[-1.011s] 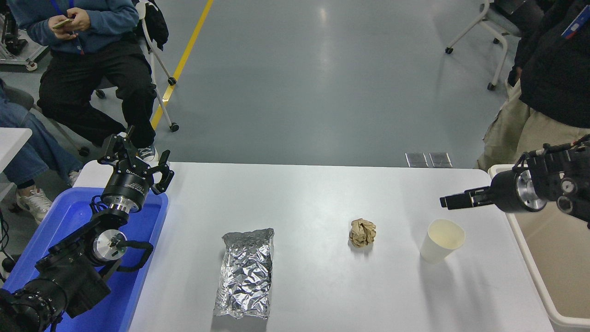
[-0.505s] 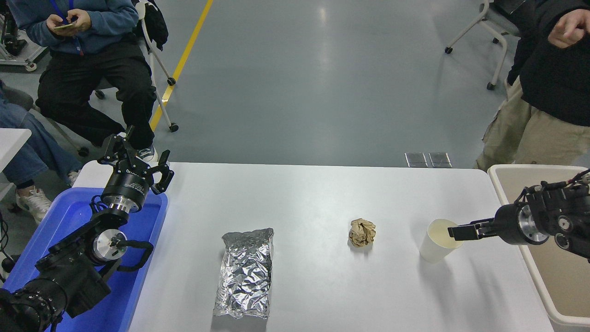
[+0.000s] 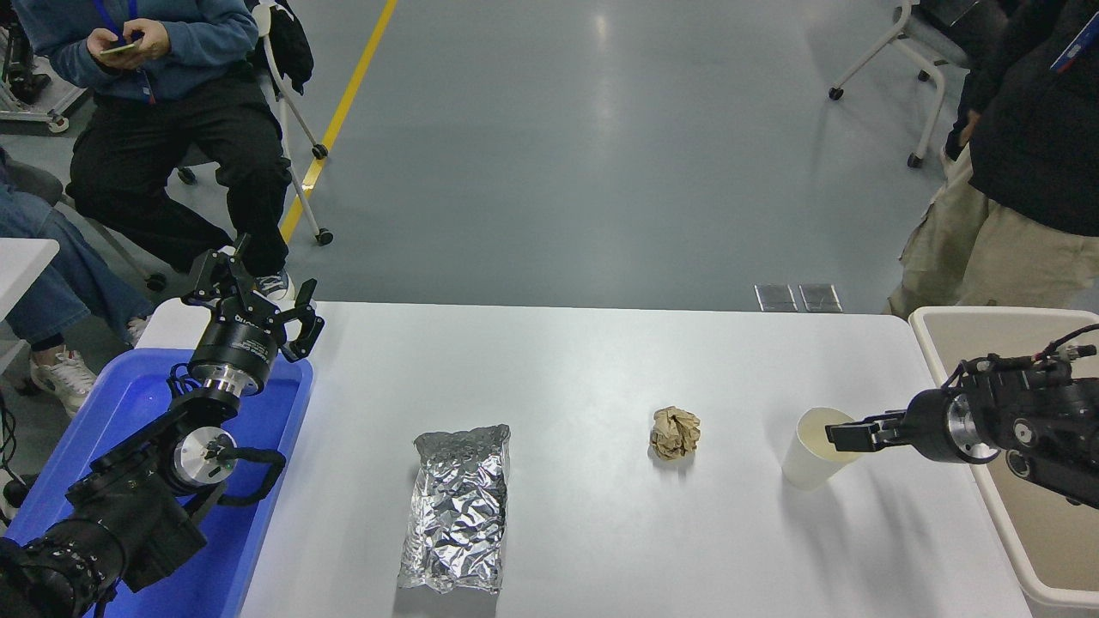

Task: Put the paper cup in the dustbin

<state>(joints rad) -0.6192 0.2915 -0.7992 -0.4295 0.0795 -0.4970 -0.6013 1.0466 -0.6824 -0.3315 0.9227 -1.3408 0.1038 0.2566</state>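
The white paper cup (image 3: pixel 805 462) stands upright on the white table (image 3: pixel 584 360) at the right, its cream inside showing. My right gripper (image 3: pixel 840 433) comes in from the right edge and its tip sits at the cup's right rim, seen edge-on, so its opening does not show. The beige dustbin (image 3: pixel 929 324) with its off-white rim stands just past the table's right edge, under the right arm. My left gripper (image 3: pixel 256 299) is parked open at the lower left, above the far end of the blue tray (image 3: pixel 137 403).
A crumpled brown paper ball (image 3: pixel 675 433) lies left of the cup. A silver foil bag (image 3: pixel 455 511) lies at the front middle. A seated person (image 3: pixel 163 103) is at the top left, a standing person (image 3: pixel 1022 172) at the top right beyond the bin.
My right gripper came down from above and behind the cup to the cup's rim, then slid a little further left. The cup has not moved. The left arm stayed parked.
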